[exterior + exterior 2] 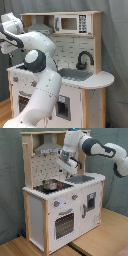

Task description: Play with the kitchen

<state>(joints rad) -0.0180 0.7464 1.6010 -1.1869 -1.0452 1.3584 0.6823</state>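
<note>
Wooden white toy kitchen (60,203) stood below my gripper (66,162). I couldn't tell if my jaws were apart. Best to move slowly near the little silver pot (49,184).

Grey curtain backdrop (10,183) w/ wood floor (107,235) below

No readable text, labels or numbers — the microwave (73,23) keypad too blurred to make out
</note>
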